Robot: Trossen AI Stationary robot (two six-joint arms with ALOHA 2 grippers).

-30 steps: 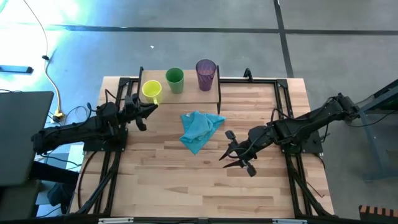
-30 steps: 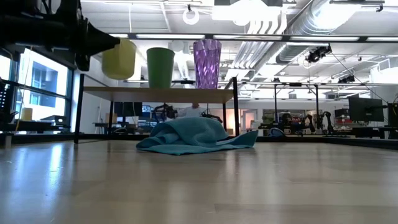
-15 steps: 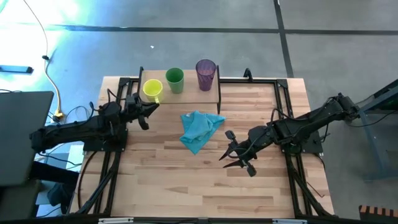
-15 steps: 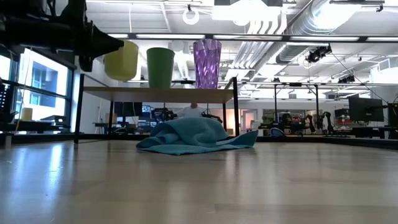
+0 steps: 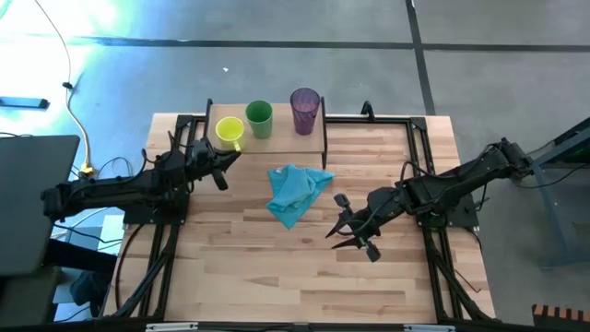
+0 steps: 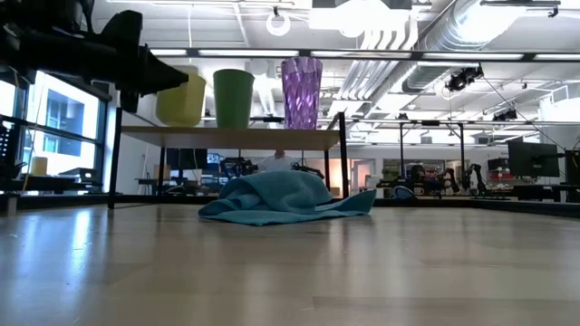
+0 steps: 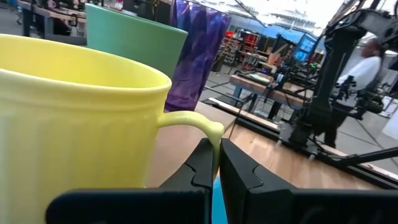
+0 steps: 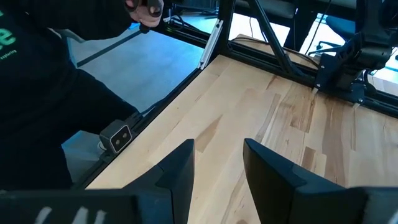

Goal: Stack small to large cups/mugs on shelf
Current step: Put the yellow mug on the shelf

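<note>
The yellow mug (image 5: 228, 132) stands upright at the left end of the shelf (image 5: 288, 138), and my left gripper (image 5: 230, 153) is shut on its handle from the near-left. The green cup (image 5: 259, 118) and the purple ribbed tumbler (image 5: 305, 109) stand on the shelf board to its right. In the low view the mug (image 6: 184, 98) has its bottom level with the shelf top (image 6: 272, 138); whether it rests there I cannot tell. My right gripper (image 5: 349, 232) hangs open over the table's right half, with nothing between its fingers. My left gripper pinches the mug's handle (image 7: 210, 127) at its outer curve between its two fingers. The fingers (image 7: 200, 163) lie about level and come from the table's near-left side. The mug stays upright, its mouth up, right beside the green cup (image 7: 138, 43).
A crumpled light blue cloth (image 5: 295, 191) lies on the table just in front of the shelf. Black frame rails (image 5: 419, 157) run along the table's sides. A person in dark clothing (image 8: 43, 99) shows beyond the table's edge in the right wrist view.
My left gripper, still shut on the mug's handle, has gone toward the table's far right and a little down. The mug stayed upright, came closer to the green cup and sank to the level of the shelf board.
</note>
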